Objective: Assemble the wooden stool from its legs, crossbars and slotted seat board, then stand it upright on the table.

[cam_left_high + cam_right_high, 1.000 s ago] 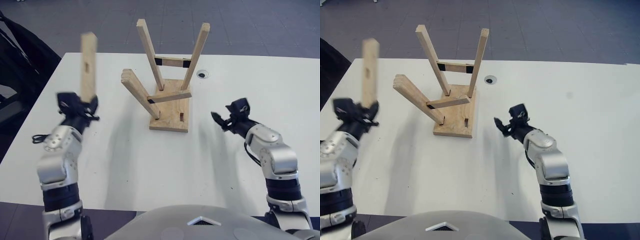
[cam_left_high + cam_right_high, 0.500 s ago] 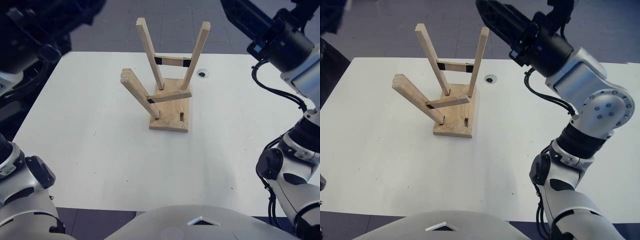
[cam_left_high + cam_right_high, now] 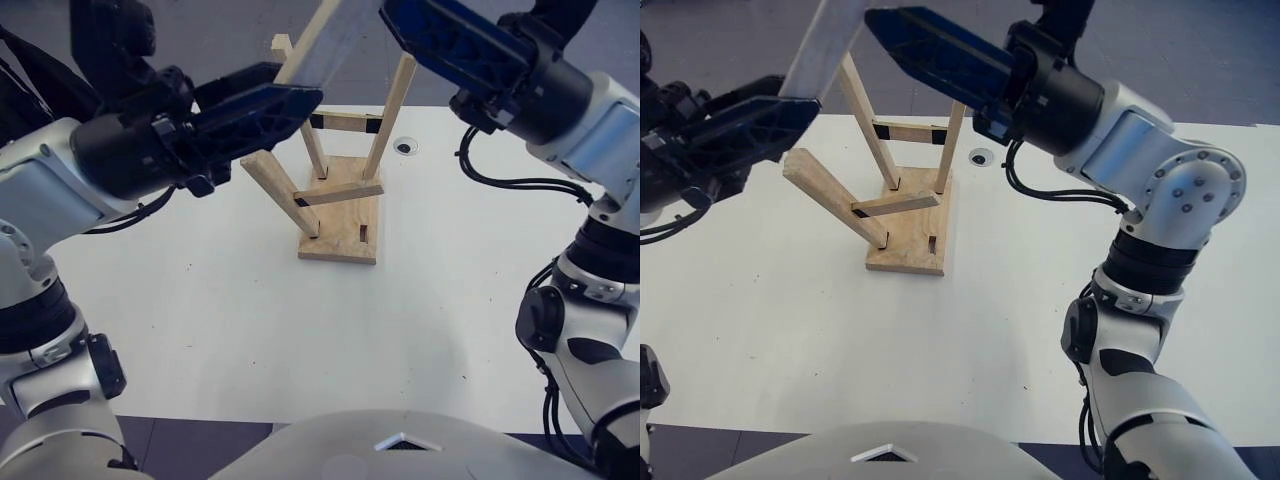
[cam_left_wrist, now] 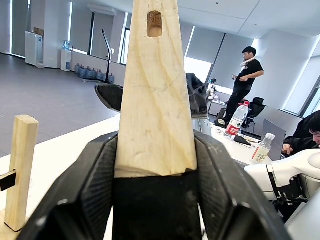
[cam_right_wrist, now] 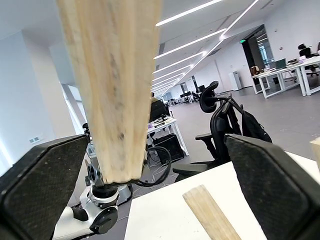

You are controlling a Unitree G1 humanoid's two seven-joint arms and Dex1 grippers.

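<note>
Overhead, the left jaws clamp one end of a loose wooden leg (image 4: 155, 100), which slants up toward the top middle of the head views. At the upper right, the right jaws stand spread wide with that same leg between them; whether a pad touches it cannot be told. In the centre of the white surface (image 3: 220, 320) the seat board (image 3: 340, 228) lies flat. Three legs (image 3: 300, 105) and two crossbars (image 3: 345, 123) rise from it, and an open slot (image 3: 362, 234) shows near its lower right corner.
</note>
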